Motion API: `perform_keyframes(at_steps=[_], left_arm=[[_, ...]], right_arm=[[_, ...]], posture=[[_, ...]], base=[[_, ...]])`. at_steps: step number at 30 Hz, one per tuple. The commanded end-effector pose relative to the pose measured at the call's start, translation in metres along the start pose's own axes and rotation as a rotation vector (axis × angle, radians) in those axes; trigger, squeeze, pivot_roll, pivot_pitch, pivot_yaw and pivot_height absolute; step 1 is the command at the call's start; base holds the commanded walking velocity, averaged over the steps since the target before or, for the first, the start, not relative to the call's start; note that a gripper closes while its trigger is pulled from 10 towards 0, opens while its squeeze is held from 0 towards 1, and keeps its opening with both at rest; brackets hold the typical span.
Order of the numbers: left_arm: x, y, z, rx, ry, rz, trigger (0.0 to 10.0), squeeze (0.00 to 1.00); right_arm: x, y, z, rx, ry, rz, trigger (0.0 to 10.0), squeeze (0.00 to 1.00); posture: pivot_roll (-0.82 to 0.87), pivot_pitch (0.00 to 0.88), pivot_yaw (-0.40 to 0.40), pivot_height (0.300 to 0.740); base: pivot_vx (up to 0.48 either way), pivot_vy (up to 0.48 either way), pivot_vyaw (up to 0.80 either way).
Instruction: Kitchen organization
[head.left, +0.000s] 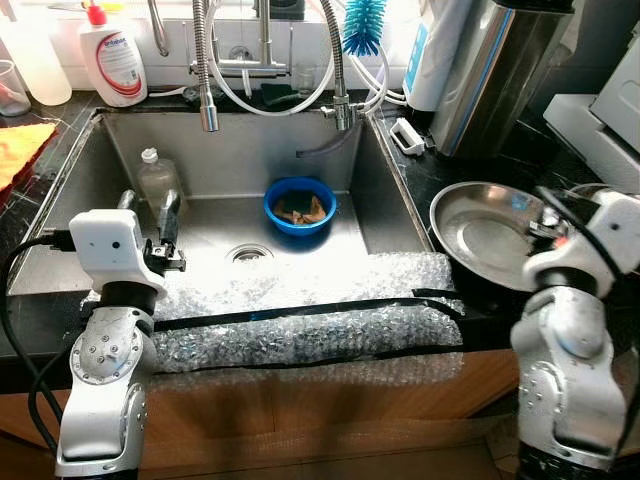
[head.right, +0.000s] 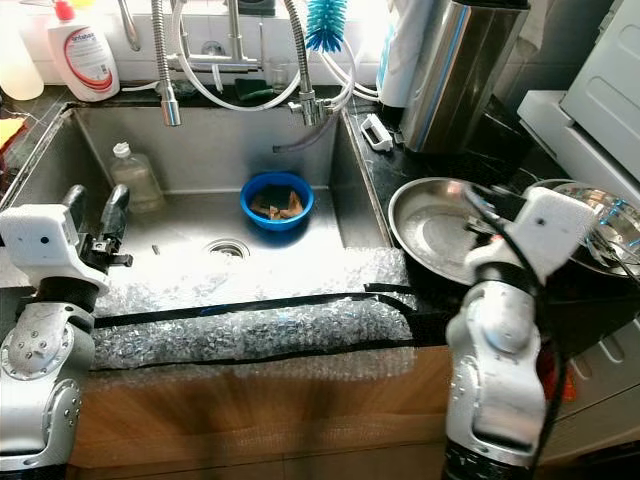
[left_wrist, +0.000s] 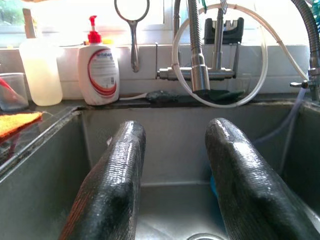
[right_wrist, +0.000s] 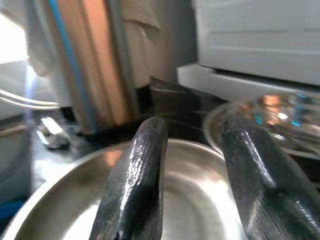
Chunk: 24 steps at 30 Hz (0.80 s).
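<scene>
Steel sink (head.left: 120, 190) ahead of my left fingers (left_wrist: 172, 180); these hang over its near left part, spread apart, holding nothing. Black tabletop (head.left: 410, 180) right of sink. Steel bowl (head.right: 440, 235) on tabletop directly under my right fingers (right_wrist: 195, 175), also parted, empty. Second steel bowl (right_wrist: 280, 117) just beyond, right of them. Blue bowl (head.left: 300, 206) with scraps in sink, ahead-right of left fingers. Clear bottle (head.left: 158, 180) just ahead of left fingers. Soap bottle (left_wrist: 98, 72) on ledge behind sink.
</scene>
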<state>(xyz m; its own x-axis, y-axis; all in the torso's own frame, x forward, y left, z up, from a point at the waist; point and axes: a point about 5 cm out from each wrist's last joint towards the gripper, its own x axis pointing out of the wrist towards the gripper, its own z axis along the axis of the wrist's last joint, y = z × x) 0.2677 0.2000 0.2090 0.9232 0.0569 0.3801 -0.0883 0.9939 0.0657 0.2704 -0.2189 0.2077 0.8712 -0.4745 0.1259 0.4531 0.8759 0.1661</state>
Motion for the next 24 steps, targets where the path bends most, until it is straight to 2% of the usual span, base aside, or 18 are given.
perform_keyframes(at_steps=[1,5,12,14,15,16,24], left_arm=[[0.001,-0.001,0.004,0.005,-0.023,-0.016,10.0,0.00],[0.002,-0.002,0.004,0.004,-0.026,-0.017,10.0,0.00],[0.003,-0.002,0.004,0.003,-0.031,-0.017,10.0,0.00],[0.004,-0.002,0.004,0.004,-0.032,-0.017,10.0,0.00],[0.004,-0.002,0.004,0.004,-0.032,-0.016,10.0,0.00],[0.004,-0.003,0.004,0.004,-0.032,-0.016,10.0,0.00],[0.004,-0.003,0.005,0.006,-0.038,-0.015,10.0,0.00]], right_arm=[[-0.002,-0.015,0.002,-0.005,0.012,-0.059,10.0,1.00],[-0.007,-0.027,-0.002,0.018,0.061,-0.098,10.0,1.00],[-0.009,-0.027,0.005,0.048,0.055,-0.088,10.0,1.00],[-0.009,-0.028,0.002,0.080,0.082,-0.096,10.0,0.99],[-0.009,-0.029,-0.001,0.119,0.103,-0.099,10.0,0.19],[-0.009,-0.029,-0.002,0.132,0.112,-0.103,10.0,0.00],[-0.007,-0.032,-0.009,0.231,0.171,-0.138,10.0,0.00]], posture=[[0.02,0.123,-0.067,0.740],[0.01,0.121,-0.064,0.740],[0.02,0.127,-0.068,0.740],[0.01,0.128,-0.068,0.740],[0.01,0.128,-0.068,0.740],[0.01,0.129,-0.069,0.740],[0.02,0.129,-0.073,0.740]], base=[[0.000,0.000,0.00],[0.000,0.000,0.00],[0.000,0.000,0.00],[0.000,0.000,0.00],[0.000,0.000,0.00],[0.000,0.000,0.00],[0.000,0.000,0.00]])
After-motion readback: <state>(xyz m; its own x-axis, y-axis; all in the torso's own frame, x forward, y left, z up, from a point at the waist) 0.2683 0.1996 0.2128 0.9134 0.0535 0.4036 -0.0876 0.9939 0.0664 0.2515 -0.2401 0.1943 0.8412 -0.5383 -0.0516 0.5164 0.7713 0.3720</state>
